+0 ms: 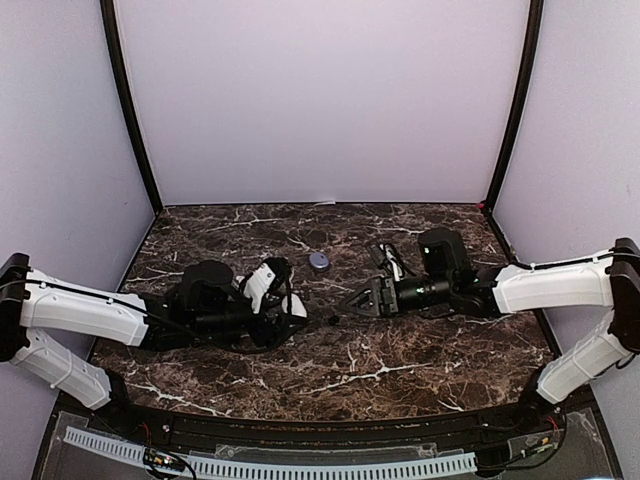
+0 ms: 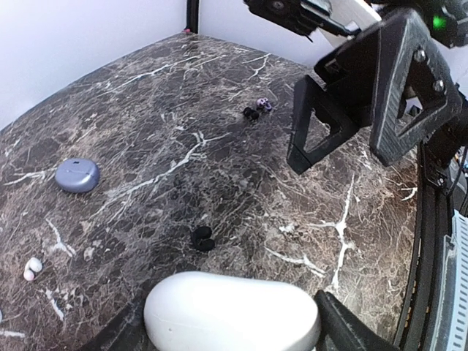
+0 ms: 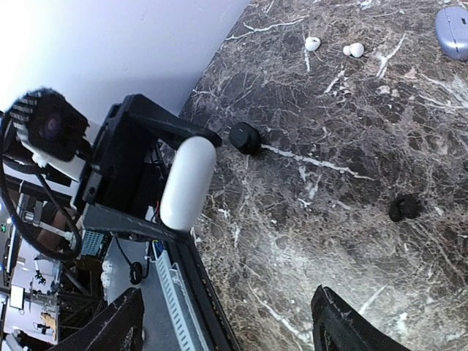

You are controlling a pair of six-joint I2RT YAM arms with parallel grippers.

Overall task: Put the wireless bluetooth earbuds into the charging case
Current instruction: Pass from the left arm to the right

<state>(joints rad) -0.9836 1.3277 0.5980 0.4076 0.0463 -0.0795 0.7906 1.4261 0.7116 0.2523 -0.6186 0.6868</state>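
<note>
Closest to me, a pair of black buds [image 2: 202, 238] lies on the marble table [image 1: 400, 380], in the gap between my two tools and touching neither. My left gripper [image 3: 183, 179] is pinching a white case [image 2: 219, 307] across its width and holds it off the stone. The case looks closed, and I see no bud in it. Just beside that gripper's upper fingertip sits a black rounded lump [image 3: 245, 137]; I cannot tell whether it is a bud or a small case. Facing it from the other side, my right gripper [image 1: 345, 308] has its fingers spread with nothing between them, tips well off the table and near the black buds.

Farther out, a lavender case [image 1: 319, 261] rests closed on the table, apart from everything else. A little nearer than it and to the left lie the white buds [image 3: 355, 50], close to one another. Off toward the far right corner, a black and a purple bud [image 2: 257, 110] lie together. Behind all this stands the plain back wall [image 1: 320, 100].
</note>
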